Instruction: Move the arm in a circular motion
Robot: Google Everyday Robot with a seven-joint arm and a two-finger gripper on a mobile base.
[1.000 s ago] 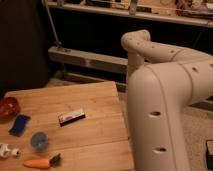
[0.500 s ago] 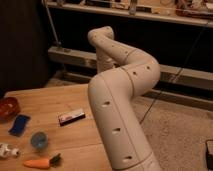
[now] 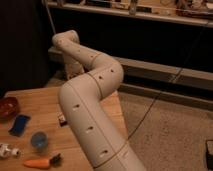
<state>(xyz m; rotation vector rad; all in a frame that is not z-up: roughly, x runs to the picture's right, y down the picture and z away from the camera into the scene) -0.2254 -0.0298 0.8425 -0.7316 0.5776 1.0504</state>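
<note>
- A wooden table fills the lower left, and speckled carpet lies to its right.
- Behind them are a dark wall, a long pale ledge and a cluttered shelf along the top. A thin cable slants down across the carpet.
- On the table's left side are a red bowl, a flat blue object, a round blue cup, small white pieces and an orange carrot-shaped thing, each apart from the others.
- The arm rises from the bottom edge over the table's right part. It bends at a rounded elbow and reaches up-left to its far end.
- The gripper is hidden below that far end, behind the elbow, so I cannot tell how it stands.
- Since half a second ago the elbow and far end have swung left. The arm now covers most of the small packet, which lay in the open before. The table things have not shifted.
- Any print on the packet is too small to read.
</note>
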